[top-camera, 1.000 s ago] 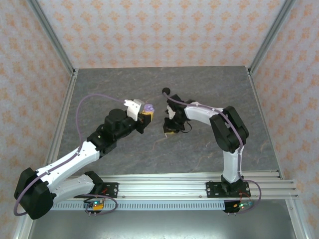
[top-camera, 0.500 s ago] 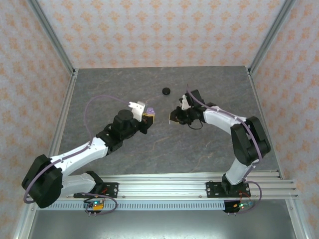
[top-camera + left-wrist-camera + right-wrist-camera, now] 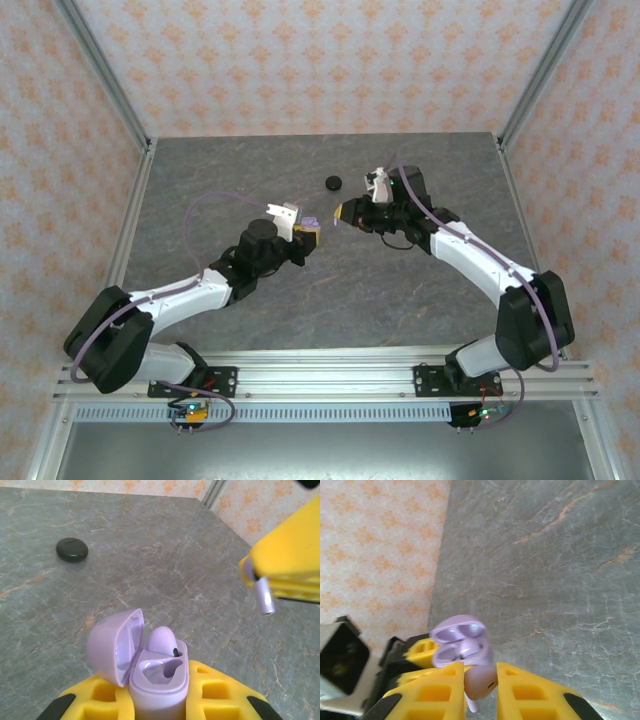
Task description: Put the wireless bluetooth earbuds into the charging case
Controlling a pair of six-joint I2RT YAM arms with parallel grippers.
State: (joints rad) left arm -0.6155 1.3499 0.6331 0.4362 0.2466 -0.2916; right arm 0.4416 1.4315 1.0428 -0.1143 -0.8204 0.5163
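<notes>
Grey table (image 3: pixel 400 300); left gripper (image 3: pixel 306 233) clamps lilac case (image 3: pixel 159 680) (lid open); right gripper (image 3: pixel 343 212) pinches lilac earbud (image 3: pixel 479 681).

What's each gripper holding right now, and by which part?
Left gripper: open lilac case, clamped at its lower body. Right gripper: lilac earbud, pinched at the bulb, stem poking out.

Grey marbled table (image 3: pixel 330 300); orange-patterned walls (image 3: pixel 320 60); aluminium rail (image 3: pixel 330 365) near edge.

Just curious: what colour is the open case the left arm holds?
Pale lilac; the case shows best in the left wrist view.
</notes>
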